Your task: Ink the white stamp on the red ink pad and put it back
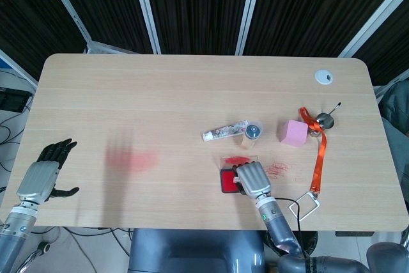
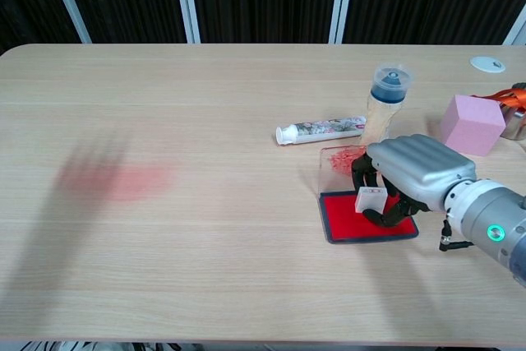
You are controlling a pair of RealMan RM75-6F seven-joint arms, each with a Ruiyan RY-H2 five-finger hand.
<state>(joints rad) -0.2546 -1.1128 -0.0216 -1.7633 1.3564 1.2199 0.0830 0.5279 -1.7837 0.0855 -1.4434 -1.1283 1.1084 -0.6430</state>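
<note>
Gripping the white stamp (image 2: 370, 199) over the red ink pad (image 2: 349, 223), the right robot hand (image 2: 411, 174) curls around it; the left robot hand (image 1: 46, 172) rests spread at the table (image 1: 160, 94) edge.

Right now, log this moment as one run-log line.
phase: inking | right hand: holds white stamp over red ink pad | left hand: open, idle

Light wood-grain rectangular table (image 1: 192, 87) with rounded corners and a white round cable grommet (image 1: 324, 77). Behind: black ribbed wall panels (image 1: 192, 4) divided by pale metal strips (image 1: 142, 7).
</note>
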